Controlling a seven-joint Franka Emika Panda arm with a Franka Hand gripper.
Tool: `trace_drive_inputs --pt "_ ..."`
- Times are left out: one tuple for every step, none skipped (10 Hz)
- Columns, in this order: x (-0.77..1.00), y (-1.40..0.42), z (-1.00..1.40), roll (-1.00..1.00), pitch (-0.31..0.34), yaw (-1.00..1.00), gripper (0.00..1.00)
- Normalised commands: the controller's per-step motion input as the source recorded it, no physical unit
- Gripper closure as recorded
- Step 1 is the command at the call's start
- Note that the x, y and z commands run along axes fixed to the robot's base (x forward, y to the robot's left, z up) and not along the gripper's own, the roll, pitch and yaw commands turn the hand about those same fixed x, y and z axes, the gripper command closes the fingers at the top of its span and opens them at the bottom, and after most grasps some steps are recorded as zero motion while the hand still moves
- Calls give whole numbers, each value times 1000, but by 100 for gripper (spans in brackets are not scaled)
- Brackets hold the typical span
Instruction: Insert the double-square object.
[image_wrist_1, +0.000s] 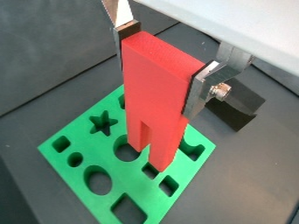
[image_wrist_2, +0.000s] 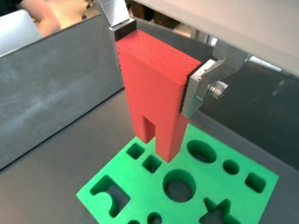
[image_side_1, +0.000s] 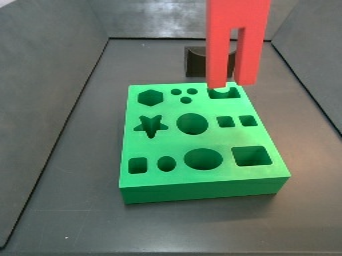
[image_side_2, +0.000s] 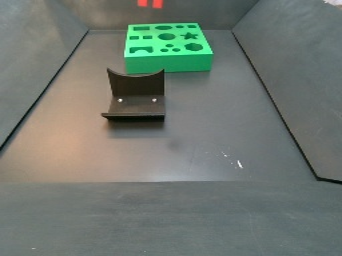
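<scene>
Red and tall, the double-square object (image_wrist_1: 158, 87) fills the middle of both wrist views, clamped at its solid end between the gripper's (image_wrist_1: 167, 59) two flat silver fingers (image_wrist_1: 212, 81), one plate pressed to each side. The jaws are clenched on the block, which hangs upright with its two parallel prongs pointing down at the green board (image_wrist_1: 76, 140). Between the prongs runs a narrow slot, open at the low end.

The prong tips hang well above the board's top face, near one of its edges. They have not entered any hole. In a side view the red block (image_side_1: 237, 40) comes down from the upper frame edge, and its prongs end by the far right corner of the board (image_side_1: 201, 182), above a notched cut-out there; the gripper itself is out of frame in that picture.

The board carries many shaped cut-outs: a star (image_side_1: 152, 125), a hexagon (image_side_1: 150, 97), round holes of several sizes and some squares and rectangles.

In a side view the dark L-shaped fixture (image_side_2: 134, 98) stands on the black floor (image_side_2: 174, 190), well apart from the board (image_side_2: 167, 45), which lies farther back. Only a trace of red (image_side_2: 148, 3) shows at the top edge above it.
</scene>
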Motion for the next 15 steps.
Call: trace_drive_inputs --pt "869 0 -220 339 330 0 100" --pt "854 0 -283 291 349 0 100" --pt "840 -31 -314 267 360 0 100" --pt "831 -46 -326 223 376 0 100" --pt "834 -63 -349 204 381 0 100" --pt "834 -54 -346 204 380 0 100" --pt "843 -69 -374 176 380 0 100" --pt "869 -54 -343 96 347 11 100" --pt "946 -23 -160 10 244 94 100" --pt "1000 -31 -20 0 156 100 100" --pt "1000 -60 0 0 123 74 100" --pt "1000 -89 0 0 111 0 100" --pt "983 -83 -103 10 39 0 100" --pt "966 -91 -186 69 34 0 100" --pt "920 -29 -226 120 66 0 100"
